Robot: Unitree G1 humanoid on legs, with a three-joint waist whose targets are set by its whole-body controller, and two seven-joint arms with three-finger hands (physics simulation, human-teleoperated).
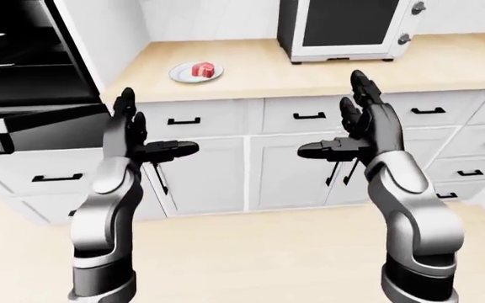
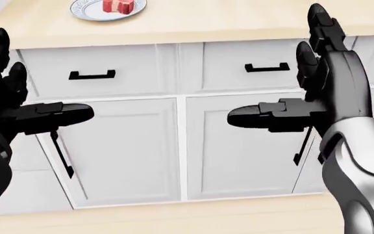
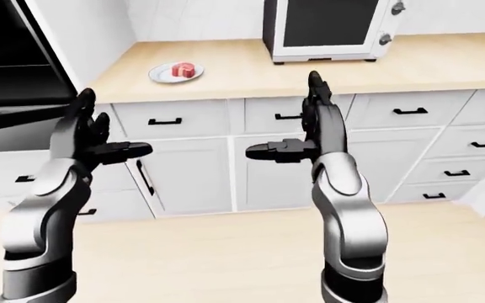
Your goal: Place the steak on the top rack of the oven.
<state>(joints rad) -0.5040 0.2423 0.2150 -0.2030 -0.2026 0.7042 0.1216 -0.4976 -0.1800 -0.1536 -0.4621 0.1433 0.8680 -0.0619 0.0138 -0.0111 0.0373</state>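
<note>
We are at the approach, before any grasp. Our left hand [image 1: 142, 136] and right hand [image 1: 356, 129] are both raised in the air ahead of the cabinets, fingers spread upward and thumbs pointing inward toward each other, and neither has hold of anything.

The steak [image 1: 201, 69], a small red piece, sits on a pale plate [image 1: 183, 74] on the counter [image 1: 251, 69], toward the left end of the worktop in the left-eye view and well apart from both hands. We judge that the whole task remains: the meat has not been picked up.

The oven [image 1: 23, 76] fills the upper left of the left-eye view, a dark opening with its door [image 1: 44, 129] apparently folded down; a pale streak inside may be a rack, but we cannot tell which level it is.

The next move, as we see it, calls for stepping closer to the counter and reaching over its edge, probably with the left hand since the plate lies nearer that side, then closing the fingers round the meat without dragging the plate.

The counter is a light wood-coloured top over white cabinets with black handles [image 2: 92, 74]. A toaster oven [image 1: 348, 28] stands on it to the right of the plate. The floor [image 1: 251, 252] is pale wood.
</note>
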